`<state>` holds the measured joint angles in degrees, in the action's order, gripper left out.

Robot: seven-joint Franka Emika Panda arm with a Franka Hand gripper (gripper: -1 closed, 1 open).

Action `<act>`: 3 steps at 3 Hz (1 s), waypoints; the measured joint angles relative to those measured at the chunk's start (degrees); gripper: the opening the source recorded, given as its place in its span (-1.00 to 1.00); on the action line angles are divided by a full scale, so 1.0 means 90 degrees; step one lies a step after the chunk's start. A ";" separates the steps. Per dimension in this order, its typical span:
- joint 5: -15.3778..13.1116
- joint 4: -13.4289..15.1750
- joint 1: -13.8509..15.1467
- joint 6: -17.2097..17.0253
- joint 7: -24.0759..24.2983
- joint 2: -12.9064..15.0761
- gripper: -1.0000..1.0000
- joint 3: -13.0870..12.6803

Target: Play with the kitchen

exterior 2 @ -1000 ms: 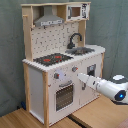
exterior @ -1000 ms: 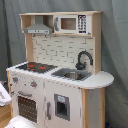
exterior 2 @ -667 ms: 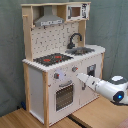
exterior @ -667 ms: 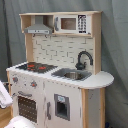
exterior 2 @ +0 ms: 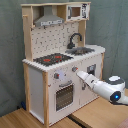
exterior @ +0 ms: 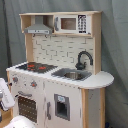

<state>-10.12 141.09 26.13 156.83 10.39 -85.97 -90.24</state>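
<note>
The kitchen (exterior: 60,82) is a tall toy of white panels and pale wood, seen in both exterior views. It has a black-red hob (exterior: 34,66), a grey sink (exterior: 73,75), a black faucet (exterior: 83,59), a range hood (exterior: 39,28) and an oven door (exterior 2: 64,96). In the second exterior view my gripper (exterior 2: 79,74) reaches in from the lower right. Its tip is some way in front of the kitchen's (exterior 2: 37,80) front panel, in that view just beside the right knob (exterior 2: 74,69) and above the oven door. In the first exterior view only a white part of my arm (exterior: 5,97) shows at the left edge.
A grey curtain (exterior: 115,50) hangs behind the kitchen. It stands on pale wooden boards (exterior 2: 30,119). A toy microwave (exterior: 70,23) sits on the top shelf. My arm's white body (exterior 2: 112,90) crosses the second exterior view's lower right, in front of the right cupboard door.
</note>
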 joint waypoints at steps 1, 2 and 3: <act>0.0000 0.0008 0.0121 0.0126 0.0695 -0.0001 1.00 -0.0027; -0.0003 0.0015 0.0234 0.0284 0.1303 -0.0018 1.00 -0.0071; -0.0004 0.0024 0.0373 0.0430 0.2057 -0.0026 1.00 -0.0238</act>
<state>-10.15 141.30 29.49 160.71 28.91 -86.21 -92.38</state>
